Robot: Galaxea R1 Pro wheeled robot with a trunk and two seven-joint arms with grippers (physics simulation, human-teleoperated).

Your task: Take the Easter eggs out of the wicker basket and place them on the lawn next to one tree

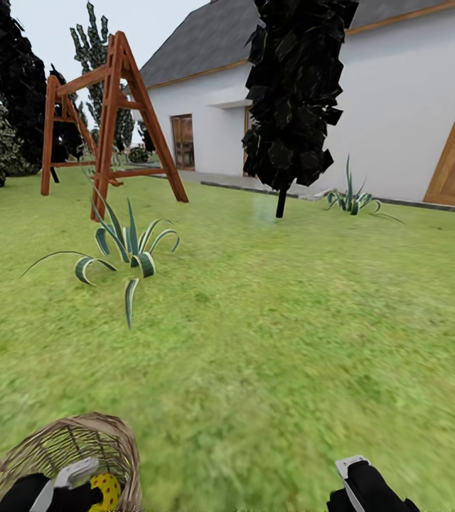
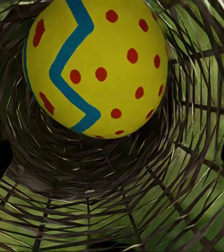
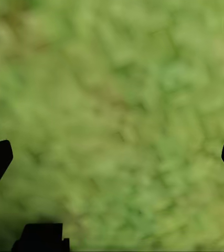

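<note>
The wicker basket (image 1: 110, 437) stands on the lawn (image 1: 277, 341) at the bottom left of the head view. My left gripper (image 1: 67, 487) reaches down inside it, open. One Easter egg (image 1: 106, 491), yellow with red dots and a blue zigzag, lies in the basket beside the fingers. In the left wrist view this egg (image 2: 96, 68) looms just ahead of the open left gripper (image 2: 112, 157), with basket weave (image 2: 117, 210) all around and nothing between the fingertips. My right gripper (image 1: 359, 483) hangs open over bare grass (image 3: 117, 105).
A spiky striped plant (image 1: 124, 249) grows ahead on the left. Behind it stands a wooden swing frame (image 1: 114, 114). A black conifer (image 1: 295, 92) and a second spiky plant (image 1: 352, 199) stand before the white house (image 1: 398, 99).
</note>
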